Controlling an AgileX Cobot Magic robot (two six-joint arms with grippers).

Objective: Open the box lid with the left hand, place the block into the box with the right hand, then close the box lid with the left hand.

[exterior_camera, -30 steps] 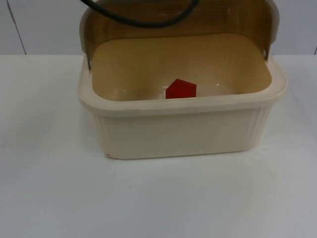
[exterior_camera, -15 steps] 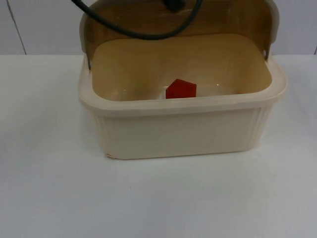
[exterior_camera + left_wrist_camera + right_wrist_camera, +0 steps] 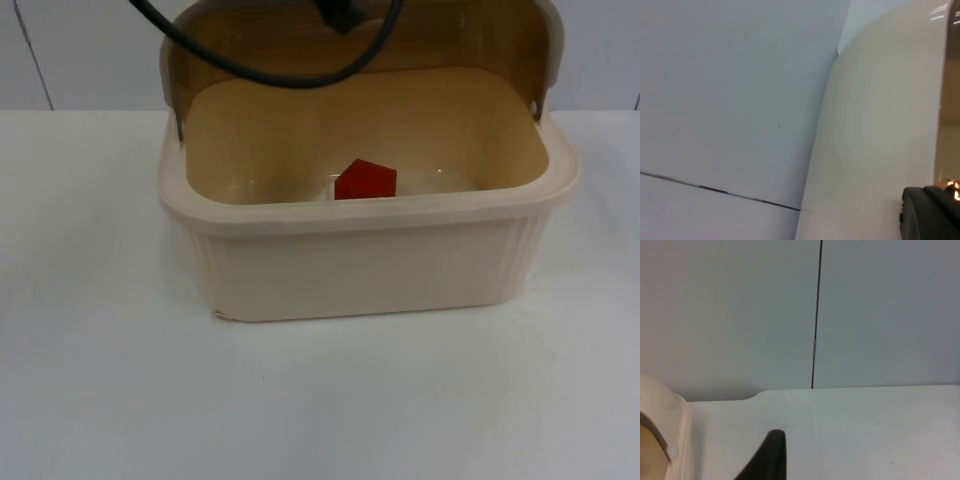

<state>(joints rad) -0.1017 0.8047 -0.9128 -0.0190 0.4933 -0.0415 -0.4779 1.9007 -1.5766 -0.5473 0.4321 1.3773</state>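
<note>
On the white table (image 3: 100, 400), backed by the grey partition wall (image 3: 80, 50), a cream plastic box (image 3: 370, 265) sits centred, and it is the largest thing in the top view. Its translucent amber lid (image 3: 480, 35) stands raised behind the opening, tipped back and upright. A small red block (image 3: 365, 180) rests on the box floor near the front wall, its lower part cut off by the box's front rim.

Compared with a second ago, box, lid and block have not shifted. What has changed is at the upper edge of the top view: a dark part of the left arm (image 3: 340, 12) has come down into sight above the lid's top edge. That suggests the block is already placed and the left arm is moving in for the closing step, which is not yet done.

From the left wrist view, the left gripper is close against the lid's pale curved outer side (image 3: 880, 130), with one black fingertip (image 3: 930, 212) visible; its jaws are together.

From the right wrist view, the right gripper waits off to the side over bare table, one dark fingertip (image 3: 771, 457) showing and the box's corner beside it. Its jaw state cannot be told.
</note>
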